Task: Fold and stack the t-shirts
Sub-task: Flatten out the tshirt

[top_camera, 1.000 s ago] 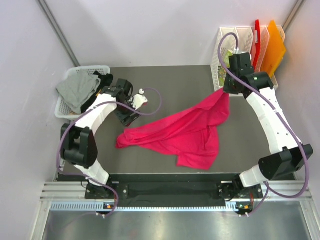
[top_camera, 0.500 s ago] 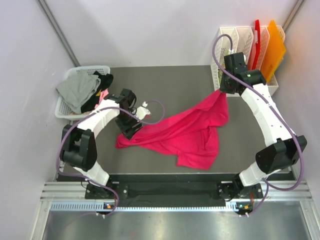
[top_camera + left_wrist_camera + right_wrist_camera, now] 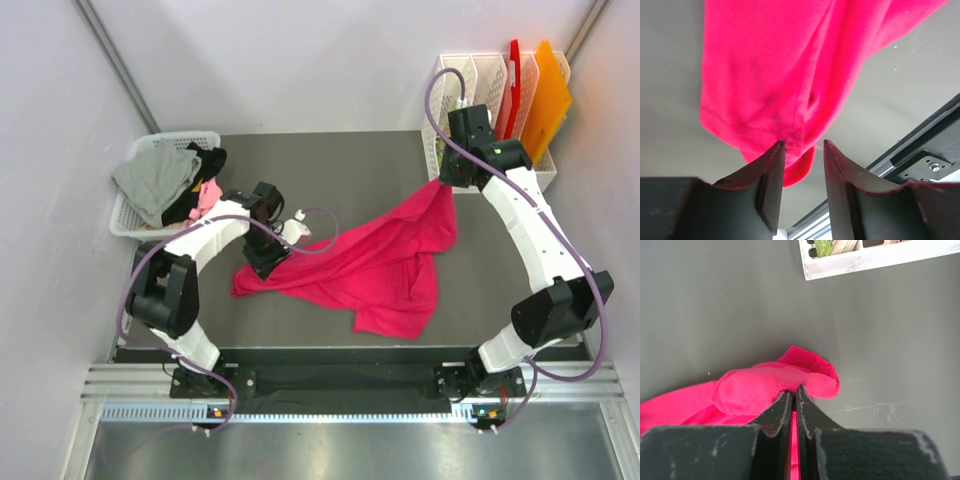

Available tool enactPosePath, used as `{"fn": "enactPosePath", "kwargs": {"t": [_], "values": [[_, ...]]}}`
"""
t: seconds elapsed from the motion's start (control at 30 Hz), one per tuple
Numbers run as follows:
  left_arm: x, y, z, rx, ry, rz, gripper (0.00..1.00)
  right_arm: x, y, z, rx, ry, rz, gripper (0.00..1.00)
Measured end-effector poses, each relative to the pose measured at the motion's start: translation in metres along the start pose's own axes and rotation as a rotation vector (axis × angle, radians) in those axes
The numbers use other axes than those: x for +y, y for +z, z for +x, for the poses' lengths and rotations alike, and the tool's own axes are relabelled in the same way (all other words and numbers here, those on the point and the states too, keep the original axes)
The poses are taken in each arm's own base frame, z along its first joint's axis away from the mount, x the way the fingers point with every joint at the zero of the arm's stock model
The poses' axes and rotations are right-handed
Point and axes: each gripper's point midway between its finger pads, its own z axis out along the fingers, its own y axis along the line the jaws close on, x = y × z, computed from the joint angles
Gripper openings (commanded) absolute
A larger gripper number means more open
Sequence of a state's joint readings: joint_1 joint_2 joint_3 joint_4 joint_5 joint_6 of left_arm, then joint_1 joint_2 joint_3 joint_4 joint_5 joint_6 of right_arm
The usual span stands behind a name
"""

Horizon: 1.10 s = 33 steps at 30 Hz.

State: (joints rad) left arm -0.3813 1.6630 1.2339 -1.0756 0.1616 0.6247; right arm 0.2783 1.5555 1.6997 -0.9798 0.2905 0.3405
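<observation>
A crimson-red t-shirt lies crumpled and spread across the dark table. My right gripper is shut on its far right corner; in the right wrist view the fingers pinch a bunched fold of the red cloth. My left gripper is just above the shirt's left corner. In the left wrist view its jaws stand apart with the hemmed corner of the shirt below the tips. A grey t-shirt, a black one and a light pink one lie in the basket.
The white mesh basket stands at the table's far left edge. A white rack with a red folder and an orange folder stands at the far right corner, close behind my right gripper. The rack's edge shows in the right wrist view.
My left gripper has moved right and toward the front, from beside the basket down to just above the red shirt's left corner, and its jaws have narrowed. The right gripper barely moved, still holding the cloth.
</observation>
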Motion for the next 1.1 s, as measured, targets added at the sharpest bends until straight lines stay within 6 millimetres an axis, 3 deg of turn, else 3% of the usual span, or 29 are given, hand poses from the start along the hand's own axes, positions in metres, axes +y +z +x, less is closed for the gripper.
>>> {"fn": "enactPosePath", "kwargs": {"t": [0.27, 0.5, 0.77, 0.9, 1.1], "values": [[-0.009, 0.007, 0.000, 0.018, 0.021, 0.017, 0.42, 0.000, 0.000, 0.000, 0.000, 0.000, 0.000, 0.00], [-0.005, 0.014, 0.009, 0.051, 0.023, 0.001, 0.50, 0.001, 0.001, 0.001, 0.001, 0.001, -0.005, 0.00], [0.004, 0.017, 0.010, 0.056, 0.021, -0.041, 0.51, 0.002, 0.005, 0.006, 0.016, -0.003, -0.011, 0.00], [0.011, 0.018, 0.008, 0.044, 0.016, -0.063, 0.44, 0.003, 0.006, 0.008, 0.021, -0.004, -0.014, 0.00], [0.020, 0.030, 0.010, 0.065, 0.001, -0.058, 0.24, 0.003, 0.007, 0.011, 0.030, -0.006, -0.015, 0.00]]}}
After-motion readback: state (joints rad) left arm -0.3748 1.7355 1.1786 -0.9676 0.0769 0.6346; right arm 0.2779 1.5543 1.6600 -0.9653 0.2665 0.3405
